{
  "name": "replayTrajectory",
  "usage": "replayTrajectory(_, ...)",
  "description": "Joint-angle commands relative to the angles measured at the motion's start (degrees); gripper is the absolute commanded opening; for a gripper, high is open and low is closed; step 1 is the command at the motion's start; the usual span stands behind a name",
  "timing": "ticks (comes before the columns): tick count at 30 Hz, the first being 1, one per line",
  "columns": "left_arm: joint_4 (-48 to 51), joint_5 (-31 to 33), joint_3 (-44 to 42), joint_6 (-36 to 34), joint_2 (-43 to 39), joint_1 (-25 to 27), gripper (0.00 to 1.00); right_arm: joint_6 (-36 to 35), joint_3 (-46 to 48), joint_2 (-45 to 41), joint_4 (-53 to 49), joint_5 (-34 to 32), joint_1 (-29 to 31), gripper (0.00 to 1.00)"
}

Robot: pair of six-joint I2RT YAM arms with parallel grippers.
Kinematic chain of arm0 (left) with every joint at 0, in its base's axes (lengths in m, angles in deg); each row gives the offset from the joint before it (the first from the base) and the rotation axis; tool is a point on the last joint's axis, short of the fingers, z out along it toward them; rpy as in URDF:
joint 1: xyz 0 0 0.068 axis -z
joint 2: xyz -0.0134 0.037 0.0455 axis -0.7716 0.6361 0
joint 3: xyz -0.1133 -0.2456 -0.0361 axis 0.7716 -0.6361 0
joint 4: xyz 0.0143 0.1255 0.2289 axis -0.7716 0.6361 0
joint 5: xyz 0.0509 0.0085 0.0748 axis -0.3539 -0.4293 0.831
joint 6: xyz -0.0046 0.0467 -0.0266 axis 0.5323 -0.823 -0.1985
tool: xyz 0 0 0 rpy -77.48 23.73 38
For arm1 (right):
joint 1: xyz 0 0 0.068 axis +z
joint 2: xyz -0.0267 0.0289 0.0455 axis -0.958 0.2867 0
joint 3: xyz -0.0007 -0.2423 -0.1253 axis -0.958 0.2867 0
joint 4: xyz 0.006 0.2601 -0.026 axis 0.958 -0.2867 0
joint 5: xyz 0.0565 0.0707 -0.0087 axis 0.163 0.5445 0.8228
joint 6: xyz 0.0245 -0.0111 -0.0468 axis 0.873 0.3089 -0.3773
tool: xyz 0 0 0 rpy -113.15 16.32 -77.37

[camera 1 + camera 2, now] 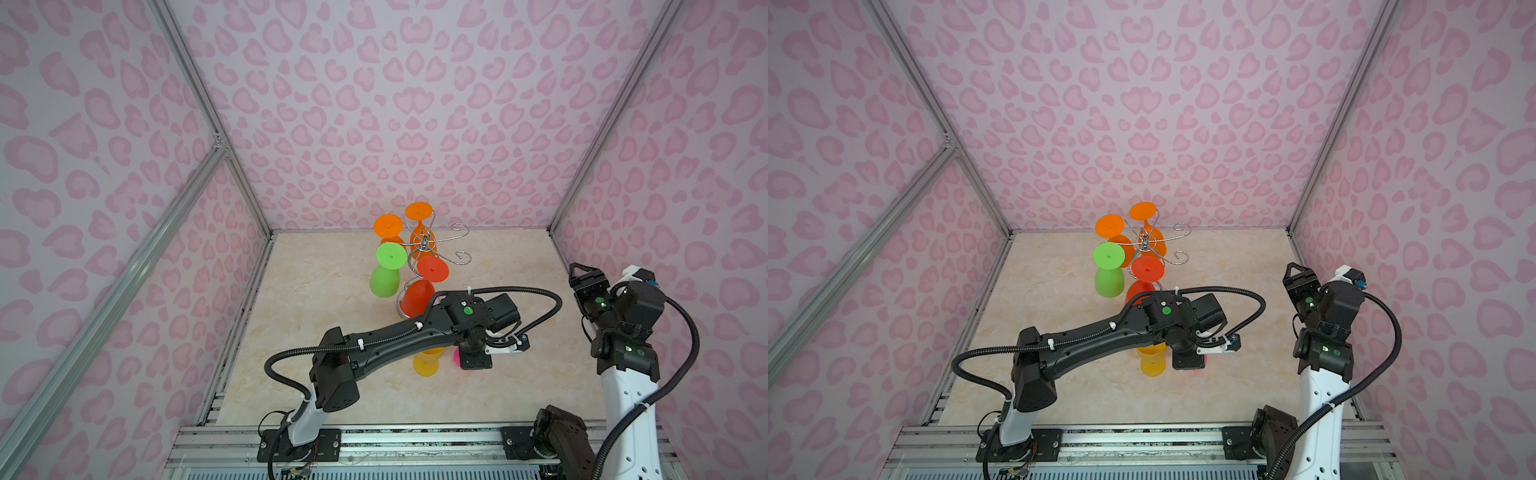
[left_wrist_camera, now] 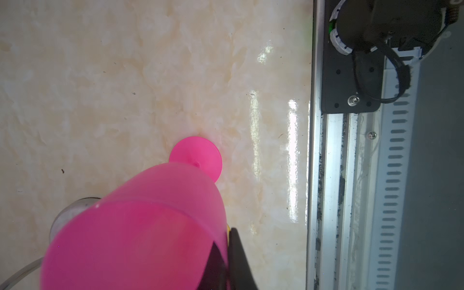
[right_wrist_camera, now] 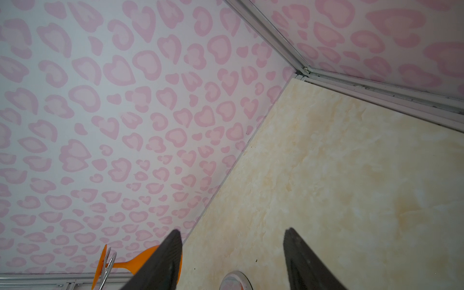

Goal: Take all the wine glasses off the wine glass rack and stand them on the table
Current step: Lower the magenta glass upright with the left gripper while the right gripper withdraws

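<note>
One pink wine glass (image 2: 140, 226) clamped in left gripper (image 2: 227, 248); right gripper's (image 3: 232, 232) jaws apart. Seat foot (image 2: 200, 153) flat before releasing.

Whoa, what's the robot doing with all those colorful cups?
The robot is taking wine glasses off the shiny wine glass rack. Its left gripper is shut on a pink wine glass, holding it low over the marble table, right beside a yellow wine glass that is on the table. Four hang upside down on the rack: two orange wine glasses, a green wine glass and a red wine glass. Two hooks are bare. The right gripper is open and holds nothing.
</note>
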Motion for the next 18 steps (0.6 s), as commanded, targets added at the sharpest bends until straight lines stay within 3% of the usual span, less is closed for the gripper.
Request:
replayTrajectory(1,0.4,-0.4,0.2,0.3,0.8,-0.1,0.02,0.4,0.5,0.0,2.2,1.0,-0.1,0.65)
replayTrajectory(14,1.4,2.0,0.2,1.1,2.7,-0.6,0.03,0.7,1.4,-0.2,2.8,1.5,-0.1,0.65)
replayTrajectory(18,1.8,2.0,0.6,1.5,2.8,-0.8,0.14,0.8,1.8,-0.3,3.1,1.6,-0.1,0.65)
